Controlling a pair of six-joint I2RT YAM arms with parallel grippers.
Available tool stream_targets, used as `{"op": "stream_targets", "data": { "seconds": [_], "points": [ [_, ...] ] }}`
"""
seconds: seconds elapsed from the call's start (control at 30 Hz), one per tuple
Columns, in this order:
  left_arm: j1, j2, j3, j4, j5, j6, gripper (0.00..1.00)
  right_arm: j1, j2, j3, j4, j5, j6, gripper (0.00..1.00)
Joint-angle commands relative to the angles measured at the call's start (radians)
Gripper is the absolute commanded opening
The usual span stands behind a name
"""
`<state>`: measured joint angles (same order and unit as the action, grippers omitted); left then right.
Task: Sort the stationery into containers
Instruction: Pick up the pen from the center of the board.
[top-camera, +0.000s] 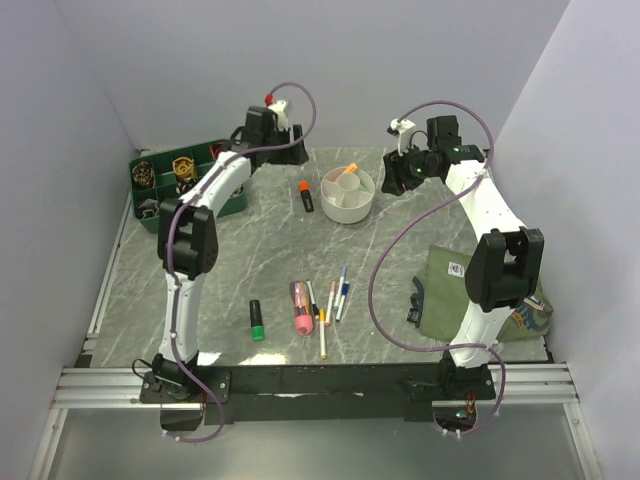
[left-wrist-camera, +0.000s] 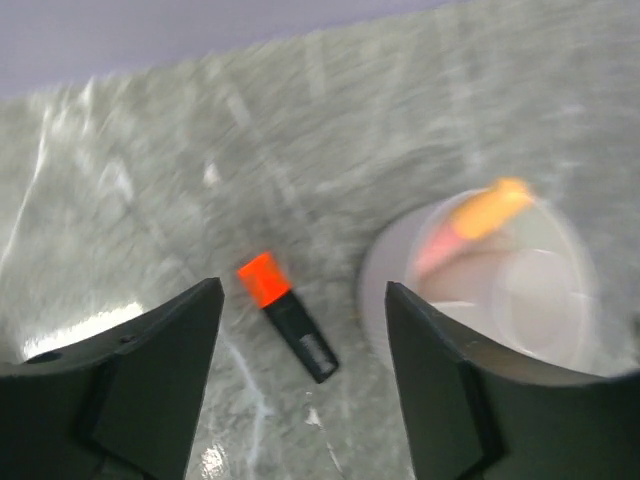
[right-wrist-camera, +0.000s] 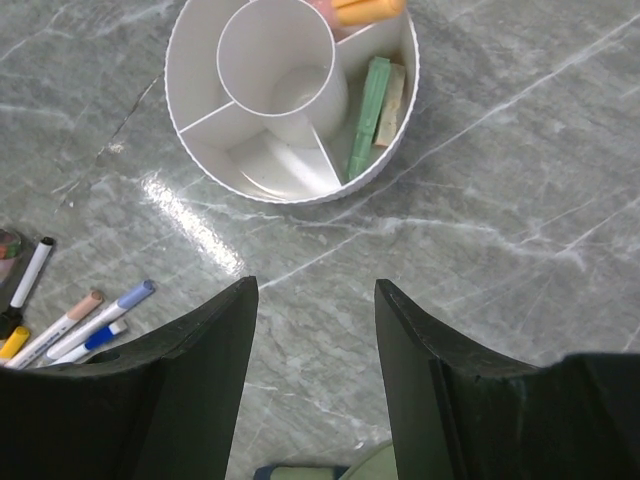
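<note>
my left fingers (left-wrist-camera: 150, 385) are two dark, matte, wedge-shaped slabs rising from the bottom of the left wrist frame. they are spread wide, gripping nothing and touching nothing. in the gap between them, low in the centre, lies the orange-capped marker (left-wrist-camera: 290, 318), a stubby black barrel with a bright orange cap, flat on the surface (left-wrist-camera: 150, 170). that surface is grey-green stone pattern with pale veins and a slight sheen. to the right of the marker, blurred, sits the white bowl (left-wrist-camera: 372, 285), smooth round plastic, with an orange piece (left-wrist-camera: 490, 210) lying in its upper part.

my right fingers (right-wrist-camera: 190, 385) are the same dark wedges at the bottom of the right wrist frame, also spread apart and empty, over bare stone. the bowl fills the top of that frame: it has a smooth outer wall and thin inner walls running out from a round central cup (right-wrist-camera: 275, 60). in the compartment on the right, a green stick (right-wrist-camera: 368, 115) and a tan one (right-wrist-camera: 393, 98) lie side by side, touching. in the lower left corner thin white pens (right-wrist-camera: 90, 325) fan out, with blue, tan and black caps.

from above, the bowl is at upper centre, with the orange-capped marker just left of it and not touching. at lower centre lie a green-capped marker (top-camera: 256, 320), a thick pink marker (top-camera: 300, 308) and a thin yellow pen (top-camera: 322, 335), with the white pens beside them. a dark green tray (top-camera: 236, 205) sits at upper left and an olive cloth pouch (top-camera: 445, 290) at lower right.
</note>
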<state>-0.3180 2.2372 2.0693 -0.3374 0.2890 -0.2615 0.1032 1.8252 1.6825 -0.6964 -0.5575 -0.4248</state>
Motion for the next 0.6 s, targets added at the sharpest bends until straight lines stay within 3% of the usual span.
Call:
{"op": "stream_targets", "data": {
  "seconds": [0.0,0.1,0.57],
  "points": [
    [-0.039,0.064,0.057,-0.064,-0.232,-0.068,0.79,0.013,-0.055,0.006,0.017,0.008,0.015,0.58],
    [-0.058,0.105,0.086,-0.071,-0.286,-0.055,0.82,0.013,-0.052,0.013,0.015,0.004,0.017,0.59],
    [-0.085,0.208,0.083,-0.098,-0.410,-0.088,0.66,0.013,-0.009,0.049,0.015,-0.045,0.027,0.59]
  ]
}}
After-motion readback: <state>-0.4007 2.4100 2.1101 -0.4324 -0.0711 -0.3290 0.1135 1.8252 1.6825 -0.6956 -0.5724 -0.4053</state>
